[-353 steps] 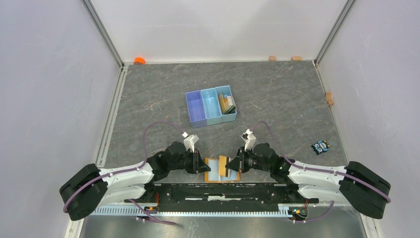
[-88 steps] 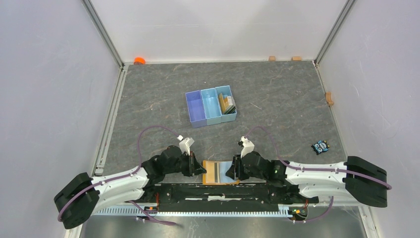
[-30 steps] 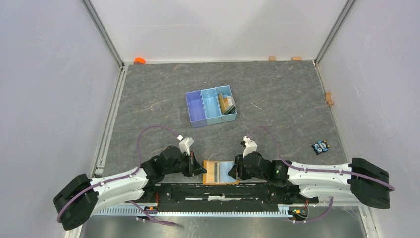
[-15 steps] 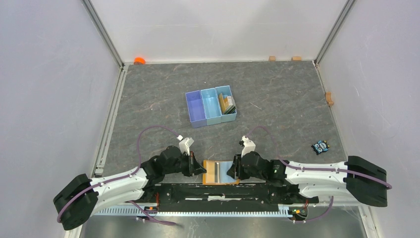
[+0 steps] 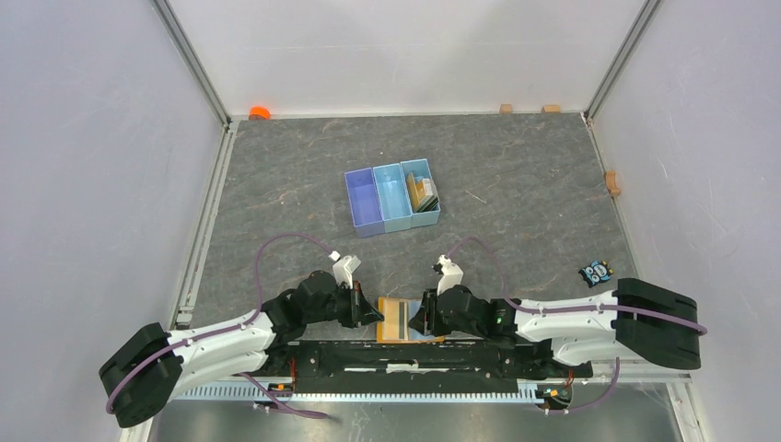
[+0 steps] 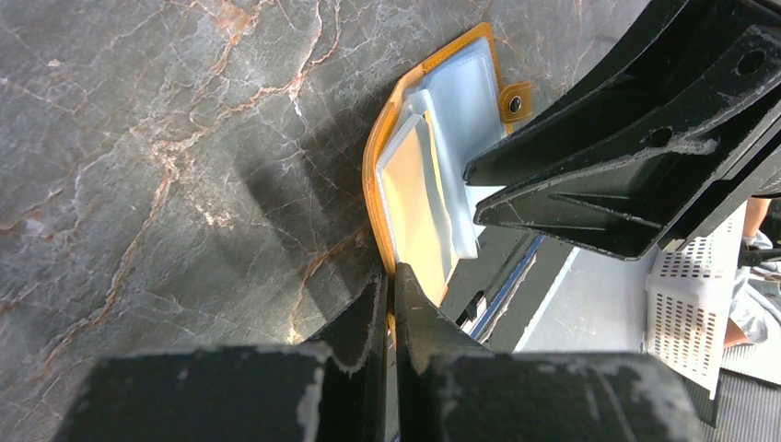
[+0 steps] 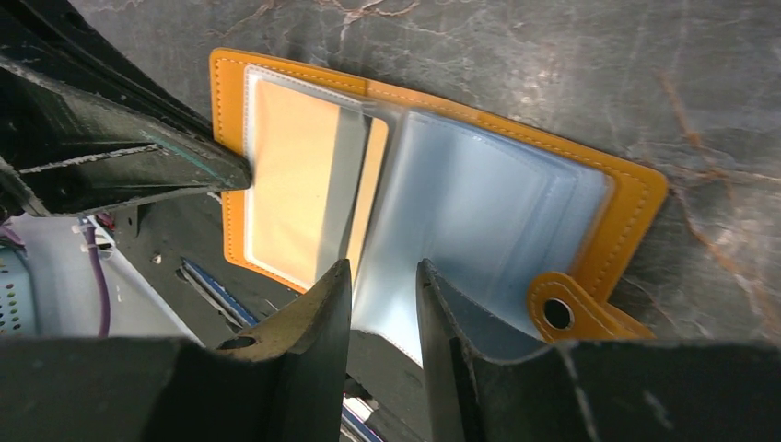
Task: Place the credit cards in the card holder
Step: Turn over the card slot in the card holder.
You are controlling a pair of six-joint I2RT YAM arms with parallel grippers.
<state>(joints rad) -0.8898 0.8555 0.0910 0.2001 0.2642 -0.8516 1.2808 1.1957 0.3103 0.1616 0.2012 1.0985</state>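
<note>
The one card holder lies open at the near edge of the tabletop, long axis left-right, clasp tab to the right. One yellow card sits in its left sleeve. Both arms lie low, facing inward: left gripper clamps the left border, right gripper has its fingers slightly apart.

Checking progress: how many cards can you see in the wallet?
1: a gold card in the left sleeve of the open wallet. More may hide behind the blue sleeves. Other cards stand in the tray's right compartment, too bunched to count.
</note>
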